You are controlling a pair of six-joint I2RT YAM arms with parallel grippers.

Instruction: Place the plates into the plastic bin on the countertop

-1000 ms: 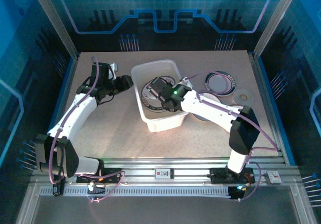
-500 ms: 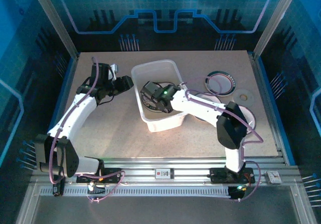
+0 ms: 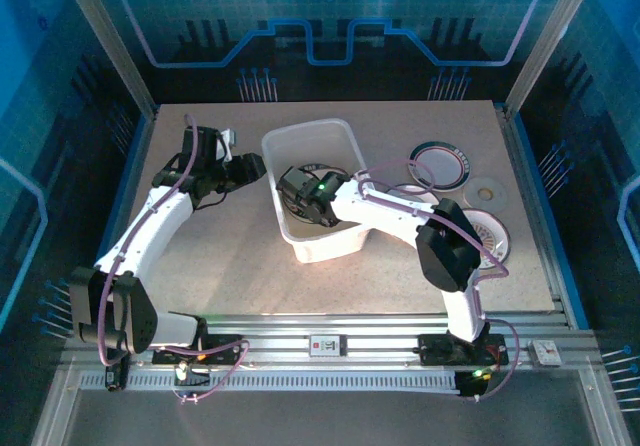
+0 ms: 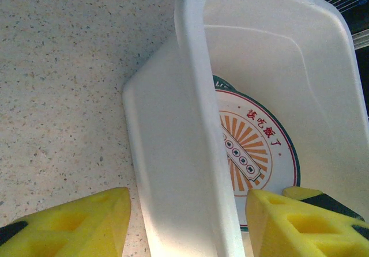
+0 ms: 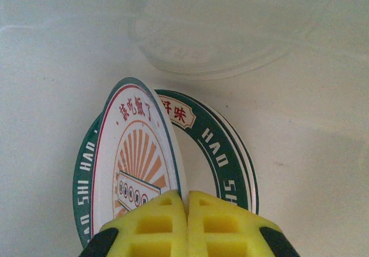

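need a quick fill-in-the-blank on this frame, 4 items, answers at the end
1. The right end effector is ___ on the rim of a sunburst plate.
2. That plate hangs tilted over a ___-rimmed lettered plate lying in the plastic bin.
3. The left end effector, its fingers either side of the bin's wall, is ___.
4. In the top view, the thin holed disc lies on the countertop to the bin's ___.
Missing: shut; green; open; right.

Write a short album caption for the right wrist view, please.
The right pincer grips a sunburst plate by its rim, tilted above a green-rimmed plate lying in the plastic bin.
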